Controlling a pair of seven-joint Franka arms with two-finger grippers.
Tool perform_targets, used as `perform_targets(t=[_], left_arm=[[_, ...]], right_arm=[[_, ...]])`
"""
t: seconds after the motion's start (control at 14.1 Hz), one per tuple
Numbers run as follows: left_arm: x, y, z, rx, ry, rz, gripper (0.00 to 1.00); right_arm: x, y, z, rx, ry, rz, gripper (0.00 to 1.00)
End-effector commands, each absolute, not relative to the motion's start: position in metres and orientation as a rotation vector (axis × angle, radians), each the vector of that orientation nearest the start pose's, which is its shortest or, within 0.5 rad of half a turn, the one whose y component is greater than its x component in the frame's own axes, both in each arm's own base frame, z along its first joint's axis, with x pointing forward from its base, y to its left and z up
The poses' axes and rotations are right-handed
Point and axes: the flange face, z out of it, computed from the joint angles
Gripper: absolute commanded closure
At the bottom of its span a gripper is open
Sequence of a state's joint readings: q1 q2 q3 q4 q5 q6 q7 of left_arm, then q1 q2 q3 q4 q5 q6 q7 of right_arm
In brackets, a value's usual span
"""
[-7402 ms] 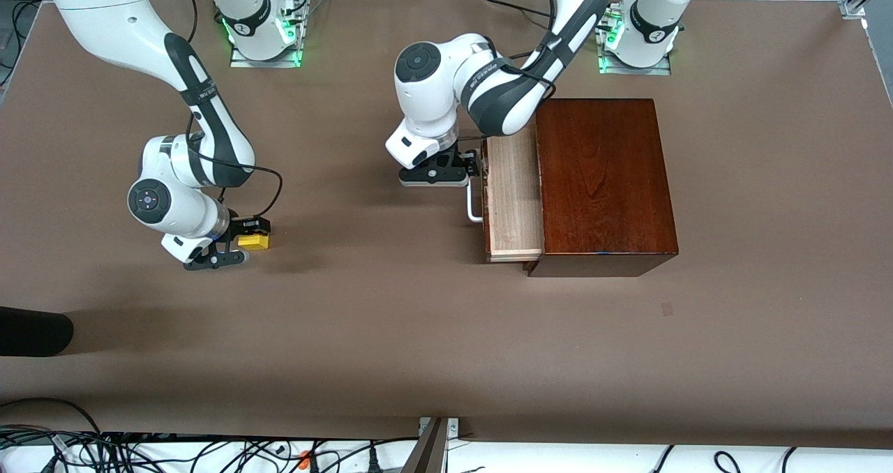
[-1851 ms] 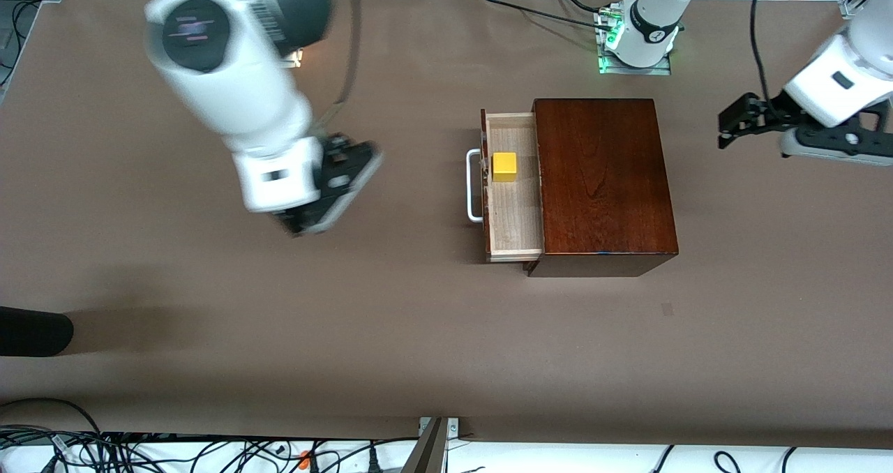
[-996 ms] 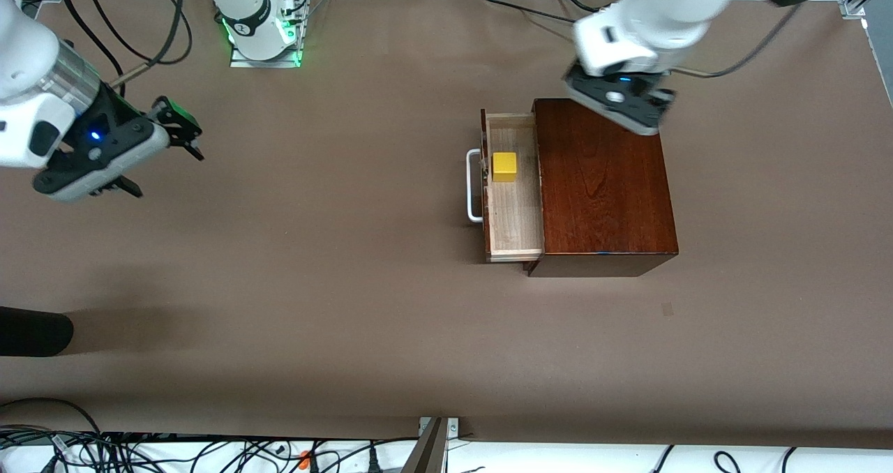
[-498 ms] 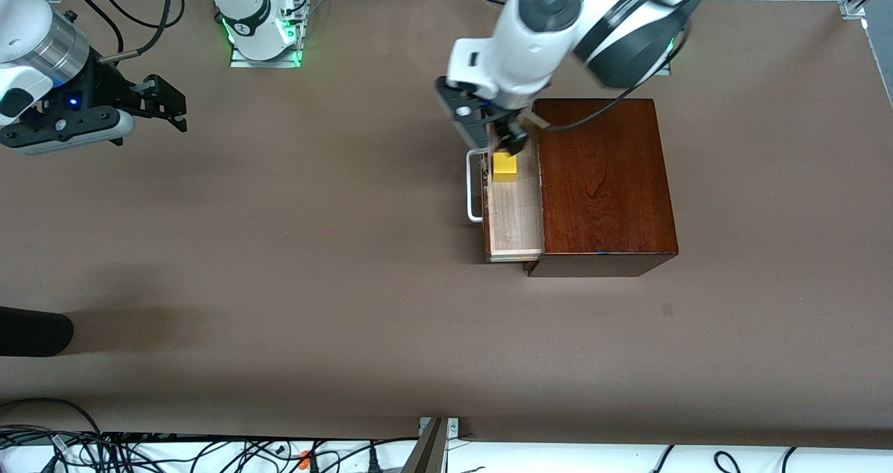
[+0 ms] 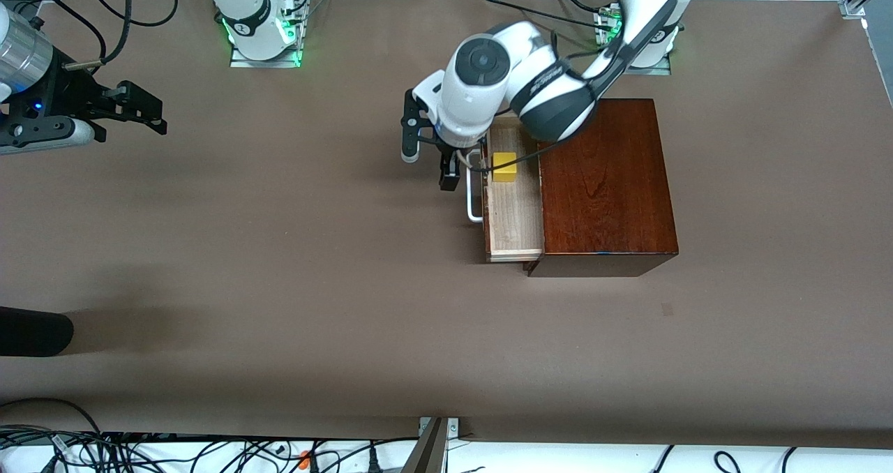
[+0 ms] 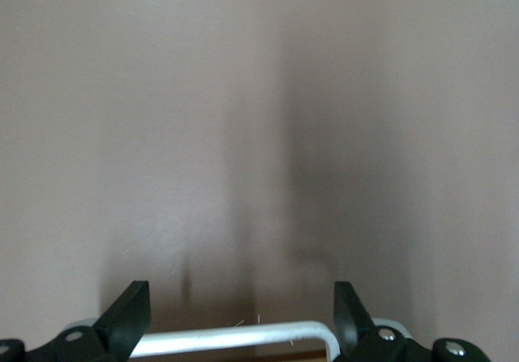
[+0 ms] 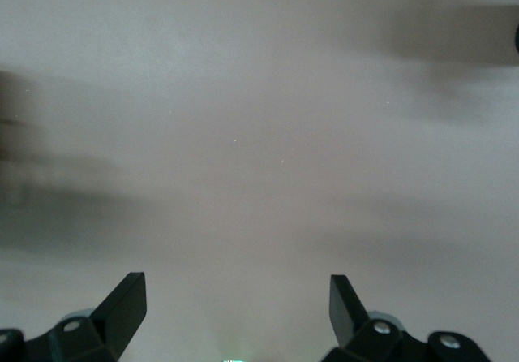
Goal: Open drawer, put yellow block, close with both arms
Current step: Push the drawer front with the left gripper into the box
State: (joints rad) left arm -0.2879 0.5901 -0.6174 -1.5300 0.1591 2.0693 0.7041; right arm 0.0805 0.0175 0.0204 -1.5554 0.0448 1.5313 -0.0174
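The left arm's white elbow hides the farthest end of the pale light-wood drawer tray [image 5: 515, 211], pulled out of the dark reddish-brown wooden box [image 5: 603, 187]. The small bright yellow block [image 5: 504, 167] sits in that tray, one edge crossed by a cable. The left gripper [image 5: 430, 153] hangs by the white U-shaped bar handle [image 5: 471, 204], fingers spread wide, the bar just showing between them in the left wrist view [image 6: 235, 338]. The right gripper [image 5: 143, 110], partly cut off at the frame edge, waits over bare brown tabletop [image 5: 279, 284], fingers apart, nothing between them.
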Motion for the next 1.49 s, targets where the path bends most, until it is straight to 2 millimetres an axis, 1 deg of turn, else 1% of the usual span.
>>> perform_targets(t=[0.0,0.07,0.21,0.43,0.57,0.71,0.85,1.07,1.21,1.42], left_arm=[[0.482,-0.501,0.346,-2.256,2.440,0.001,0.00],[0.482,-0.501,0.344,-2.257,2.440,0.009,0.00],[0.482,-0.497,0.328,-2.259,2.444,0.054,0.00],[0.477,-0.490,0.314,-2.230,2.459,0.133,0.00],[0.480,-0.486,0.305,-2.154,2.490,0.144,0.00],[0.482,-0.484,0.301,-2.142,2.492,0.151,0.00],[0.482,-0.481,0.299,-2.103,2.486,0.179,0.00],[0.481,-0.477,0.299,-2.096,2.477,0.235,0.00],[0.486,-0.466,0.303,-2.092,2.463,0.306,0.00],[0.506,-0.442,0.305,-2.087,2.476,0.317,0.00]], right_arm=[[0.549,0.061,0.633,-3.079,-0.193,0.053,0.00],[0.549,0.060,0.635,-3.078,-0.189,0.046,0.00],[0.553,0.052,0.632,-3.075,-0.158,0.041,0.00],[0.552,0.052,0.633,-3.099,-0.162,0.040,0.00],[0.553,0.050,0.633,-3.128,-0.166,0.034,0.00],[0.552,0.052,0.633,-3.169,-0.171,0.032,0.00],[0.553,0.052,0.632,-3.180,-0.168,0.028,0.00],[0.552,0.050,0.635,-3.173,-0.163,0.024,0.00],[0.556,0.051,0.629,-3.167,-0.157,0.029,0.00],[0.558,0.051,0.628,-3.168,-0.164,0.022,0.00]])
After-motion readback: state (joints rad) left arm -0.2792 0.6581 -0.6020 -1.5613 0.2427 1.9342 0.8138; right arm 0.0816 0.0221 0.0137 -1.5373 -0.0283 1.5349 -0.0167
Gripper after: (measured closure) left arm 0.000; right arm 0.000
